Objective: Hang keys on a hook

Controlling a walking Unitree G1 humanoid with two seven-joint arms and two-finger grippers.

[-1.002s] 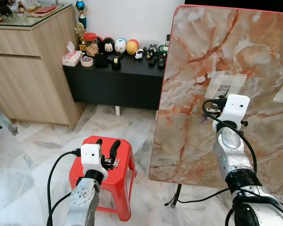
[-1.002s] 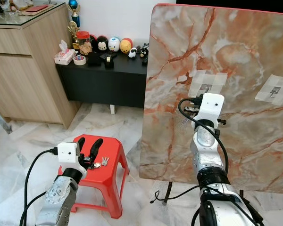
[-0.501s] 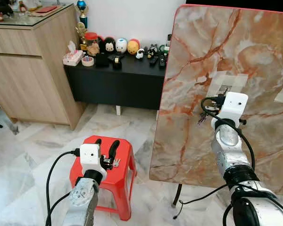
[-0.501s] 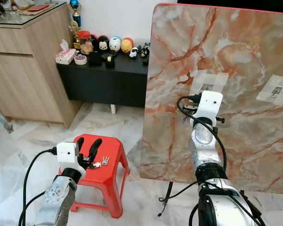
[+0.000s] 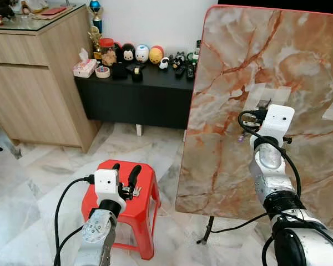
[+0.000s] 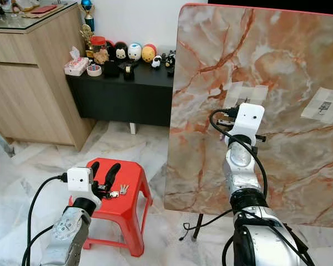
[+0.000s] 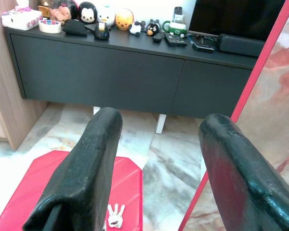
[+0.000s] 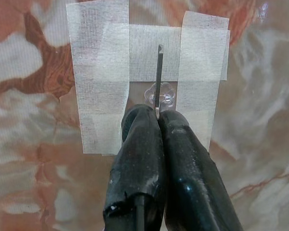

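A small bunch of keys (image 6: 121, 192) lies on the red plastic stool (image 5: 147, 205). My left gripper (image 5: 126, 169) hovers open just above the stool, and the keys (image 7: 114, 216) lie below and between its fingers. A clear hook is taped to the upright marble board (image 5: 238, 55). My right gripper (image 8: 157, 114) is shut on a key, with its tips short of the hook's flower-shaped base. In the eye views its white wrist camera (image 5: 278, 117) hides the fingers just below the tape patch (image 6: 244, 94).
A second taped hook (image 6: 327, 105) sits further right on the board. A black low cabinet (image 5: 139, 94) with toys stands behind the stool, beside a wooden cupboard (image 5: 33, 83). The board's stand leg and a loose cable (image 5: 208, 235) lie on the marble floor.
My right wrist has risen slightly toward the taped hook. The left gripper and the keys on the stool have stayed put.
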